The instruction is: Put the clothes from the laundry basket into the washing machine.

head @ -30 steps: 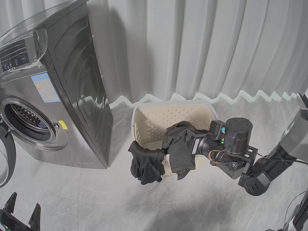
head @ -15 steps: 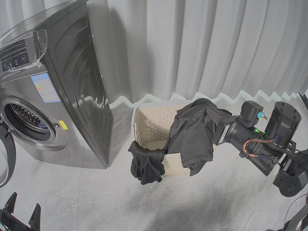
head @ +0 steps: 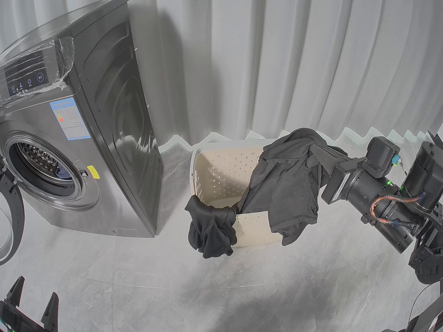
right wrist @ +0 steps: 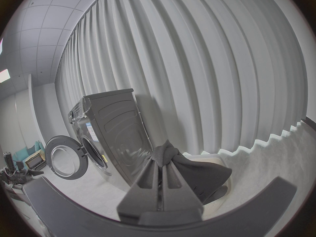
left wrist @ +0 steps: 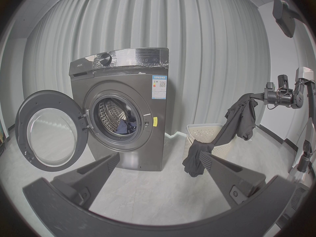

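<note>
Up and away from the basket (head: 217,171) swings the right gripper (right wrist: 161,164), fingers clamped shut on the shirt (head: 286,185). Its tail is draped over the basket's rim. If it snags there, the basket could tip, or the cloth slip free short of the washer (head: 115,116).

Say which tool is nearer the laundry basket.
Right. The right tool grips a garment, raised beside the laundry basket; the left tool sits far off, by the washing machine.

Bright, even light, soft shadows; wrist views bulge at edges.
</note>
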Controlling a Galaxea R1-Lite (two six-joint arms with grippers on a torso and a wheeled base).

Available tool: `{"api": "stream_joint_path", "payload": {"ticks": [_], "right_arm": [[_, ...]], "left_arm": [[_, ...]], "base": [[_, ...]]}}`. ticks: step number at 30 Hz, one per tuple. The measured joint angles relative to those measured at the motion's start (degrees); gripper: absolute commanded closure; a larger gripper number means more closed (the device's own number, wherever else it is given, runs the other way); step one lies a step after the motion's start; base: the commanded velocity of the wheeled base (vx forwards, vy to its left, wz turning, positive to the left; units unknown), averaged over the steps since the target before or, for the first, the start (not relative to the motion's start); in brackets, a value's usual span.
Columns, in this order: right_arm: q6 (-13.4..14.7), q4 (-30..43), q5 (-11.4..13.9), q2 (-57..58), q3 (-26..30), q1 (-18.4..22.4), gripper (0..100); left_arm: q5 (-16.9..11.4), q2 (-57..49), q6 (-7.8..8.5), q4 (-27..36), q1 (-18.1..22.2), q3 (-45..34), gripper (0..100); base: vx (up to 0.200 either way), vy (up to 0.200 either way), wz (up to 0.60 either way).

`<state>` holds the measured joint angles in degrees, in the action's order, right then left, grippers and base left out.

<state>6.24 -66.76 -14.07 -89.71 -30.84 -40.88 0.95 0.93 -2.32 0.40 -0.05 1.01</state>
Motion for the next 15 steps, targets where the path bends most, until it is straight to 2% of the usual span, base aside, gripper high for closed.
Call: {"api": "stream_joint_path", "payload": {"ticks": [6,15], "right_arm": [[0.2,-0.5,0.1,0.4,0.0,0.0,100],[0.1,-2.5,0.4,0.3,-0.3,-0.4,100]], "left_arm": [[0.0,0.0,-0.02,0.0,0.0,0.0,0],[0.1,0.0,0.05,0.0,0.0,0.0,0]], "base": [[0.000,0.000,0.00],[0.000,0.200,0.00]]}}
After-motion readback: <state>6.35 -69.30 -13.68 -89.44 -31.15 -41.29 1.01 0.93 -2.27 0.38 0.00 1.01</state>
